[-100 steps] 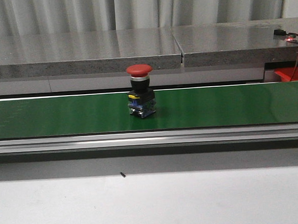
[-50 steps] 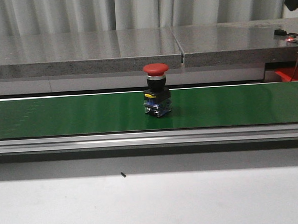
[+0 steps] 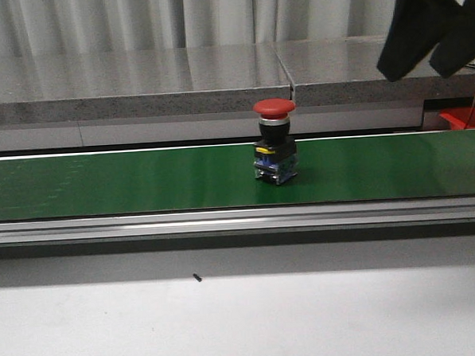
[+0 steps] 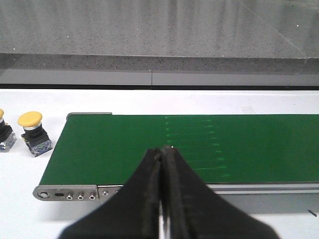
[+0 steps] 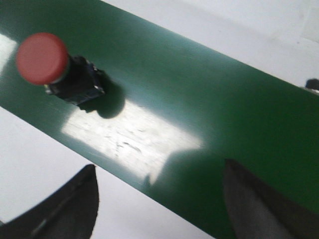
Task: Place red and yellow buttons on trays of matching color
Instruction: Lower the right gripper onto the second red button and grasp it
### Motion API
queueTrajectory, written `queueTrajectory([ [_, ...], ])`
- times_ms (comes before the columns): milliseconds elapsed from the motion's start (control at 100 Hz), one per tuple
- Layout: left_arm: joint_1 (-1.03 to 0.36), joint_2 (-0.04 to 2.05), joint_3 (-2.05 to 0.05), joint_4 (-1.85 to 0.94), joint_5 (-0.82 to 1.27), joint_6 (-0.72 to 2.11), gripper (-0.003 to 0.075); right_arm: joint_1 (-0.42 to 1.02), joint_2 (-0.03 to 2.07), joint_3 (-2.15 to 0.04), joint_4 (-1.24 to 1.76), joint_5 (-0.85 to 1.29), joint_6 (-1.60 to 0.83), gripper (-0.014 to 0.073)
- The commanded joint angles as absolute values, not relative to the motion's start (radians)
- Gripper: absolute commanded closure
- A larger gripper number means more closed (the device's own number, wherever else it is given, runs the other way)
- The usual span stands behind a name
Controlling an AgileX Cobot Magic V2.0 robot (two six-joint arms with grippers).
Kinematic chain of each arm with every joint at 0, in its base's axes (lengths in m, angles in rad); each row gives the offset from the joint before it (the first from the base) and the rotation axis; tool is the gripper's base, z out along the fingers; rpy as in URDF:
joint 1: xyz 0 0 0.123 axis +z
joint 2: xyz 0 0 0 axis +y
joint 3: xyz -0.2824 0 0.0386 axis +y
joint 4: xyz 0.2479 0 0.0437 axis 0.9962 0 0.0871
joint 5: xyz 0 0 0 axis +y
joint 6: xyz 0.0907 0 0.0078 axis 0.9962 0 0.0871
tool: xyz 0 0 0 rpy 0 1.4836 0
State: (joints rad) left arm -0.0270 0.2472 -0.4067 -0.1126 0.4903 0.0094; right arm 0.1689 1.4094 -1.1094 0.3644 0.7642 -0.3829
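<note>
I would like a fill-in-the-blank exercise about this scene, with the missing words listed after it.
1. The button standing on the green belt has a ____ cap.
2. The left pincer is ____.
3. The button beside the belt's end has a ____ cap.
4. The right pincer is ____.

Missing words: red; shut; yellow; open

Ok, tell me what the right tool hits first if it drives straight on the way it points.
Probably the bare green belt: the open right tool points down at it. The red button stands off to one side, though depth is unclear.
</note>
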Motion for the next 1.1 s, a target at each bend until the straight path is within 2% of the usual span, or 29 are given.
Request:
queueTrajectory([
  [0,-0.037,0.256,-0.432,-0.125,0.409,0.000,0.0741,0.201,1.383,-1.136,0.378,0.683,-0.393,0.0071],
  [520,-0.037,0.256,-0.432,-0.125,0.409,0.000,0.0741,0.302,1.499,-1.156,0.377,0.635,-0.401,0.0071],
  [1090,-0.037,0.256,-0.432,-0.125,0.409,0.000,0.0741,0.302,1.657,-1.308,0.369,0.667,-0.401,0.0081],
])
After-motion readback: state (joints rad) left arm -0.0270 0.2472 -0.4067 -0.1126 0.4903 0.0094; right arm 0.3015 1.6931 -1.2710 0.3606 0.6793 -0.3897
